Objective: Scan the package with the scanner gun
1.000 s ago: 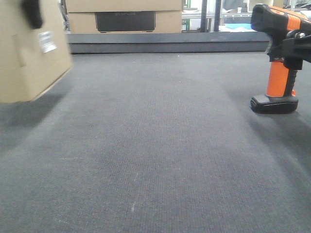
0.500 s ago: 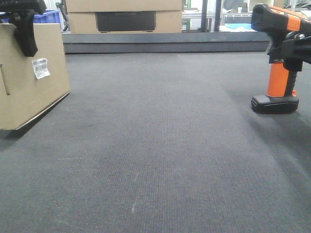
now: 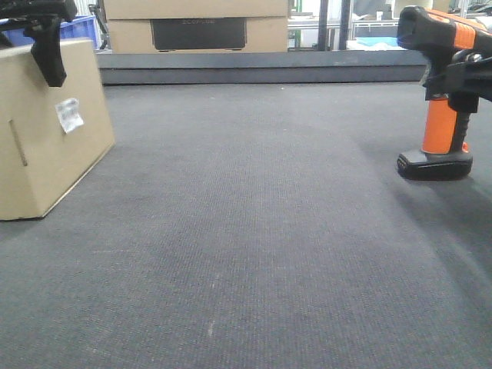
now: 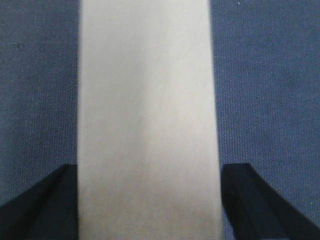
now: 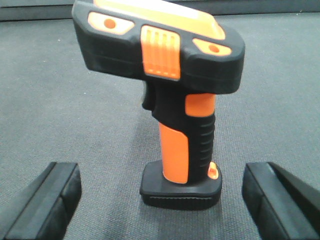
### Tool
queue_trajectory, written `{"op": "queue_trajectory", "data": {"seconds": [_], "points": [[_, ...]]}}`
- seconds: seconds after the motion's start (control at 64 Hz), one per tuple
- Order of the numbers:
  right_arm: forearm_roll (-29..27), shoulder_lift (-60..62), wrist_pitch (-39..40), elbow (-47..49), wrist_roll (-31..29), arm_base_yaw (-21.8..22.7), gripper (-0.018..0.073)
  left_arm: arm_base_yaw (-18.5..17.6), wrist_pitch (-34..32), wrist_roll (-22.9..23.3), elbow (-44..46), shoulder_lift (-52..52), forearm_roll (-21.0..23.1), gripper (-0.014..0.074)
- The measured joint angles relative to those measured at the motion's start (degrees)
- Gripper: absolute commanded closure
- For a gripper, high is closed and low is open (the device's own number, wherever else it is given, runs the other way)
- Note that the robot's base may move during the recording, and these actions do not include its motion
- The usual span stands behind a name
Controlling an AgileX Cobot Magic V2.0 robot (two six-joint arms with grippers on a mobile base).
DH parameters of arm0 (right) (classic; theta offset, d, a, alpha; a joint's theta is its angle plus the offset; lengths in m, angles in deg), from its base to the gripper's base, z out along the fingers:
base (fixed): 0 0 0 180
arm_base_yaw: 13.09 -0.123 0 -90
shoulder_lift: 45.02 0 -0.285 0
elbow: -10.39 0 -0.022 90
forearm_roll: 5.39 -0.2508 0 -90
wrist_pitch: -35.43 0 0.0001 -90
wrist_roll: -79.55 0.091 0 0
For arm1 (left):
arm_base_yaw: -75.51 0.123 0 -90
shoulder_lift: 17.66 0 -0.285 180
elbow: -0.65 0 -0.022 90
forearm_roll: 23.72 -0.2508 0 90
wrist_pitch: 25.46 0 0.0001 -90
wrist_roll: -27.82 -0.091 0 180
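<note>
The package (image 3: 46, 146), a tan cardboard box with a small white barcode label (image 3: 69, 115), stands on edge at the far left, its bottom on the grey mat. My left gripper (image 3: 48, 61) comes down over its top edge. In the left wrist view the box edge (image 4: 147, 100) fills the gap between the black fingers (image 4: 47, 205), which press its two sides. The scanner gun (image 3: 440, 115), black head and orange handle, stands upright on its flat base at the far right. My right gripper (image 5: 165, 202) is open, one finger on each side of the scanner gun (image 5: 175, 85), well apart from it.
A larger cardboard box with a dark panel (image 3: 196, 31) sits behind a dark raised ledge (image 3: 261, 69) at the back. A blue crate (image 3: 77, 29) shows behind the package. Grey mat (image 3: 246, 231) lies between package and scanner.
The package, lifted and blurred a second ago, came down and turned; its bottom now rests on the mat. The right gripper and scanner gun have not moved.
</note>
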Motion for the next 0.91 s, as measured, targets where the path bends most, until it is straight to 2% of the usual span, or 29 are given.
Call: {"op": "queue_trajectory", "data": {"seconds": [0.25,0.469,0.547,0.625,0.829,0.875,0.907], "points": [[0.0,0.0,0.0,0.0,0.0,0.0,-0.0003,0.0,0.2,0.0,0.2,0.0,0.0,0.0134],[0.0,0.0,0.0,0.0,0.0,0.0,-0.0003,0.0,1.0,1.3,3.5,-2.7,-2.6,0.0134],[0.0,0.0,0.0,0.0,0.0,0.0,-0.0003,0.0,1.0,1.5,4.2,-5.0,-2.9,0.0160],[0.0,0.0,0.0,0.0,0.0,0.0,-0.0003,0.0,1.0,2.4,4.3,-7.2,-3.0,0.0257],[0.0,0.0,0.0,0.0,0.0,0.0,-0.0003,0.0,1.2,8.6,3.2,-10.7,-2.9,0.0640],[0.0,0.3,0.0,0.0,0.0,0.0,-0.0003,0.0,0.4,9.3,2.1,-11.2,-2.8,0.0708],[0.0,0.6,-0.2,0.0,0.0,0.0,-0.0003,0.0,-0.4,9.6,1.2,-11.6,-2.8,0.0708]]}}
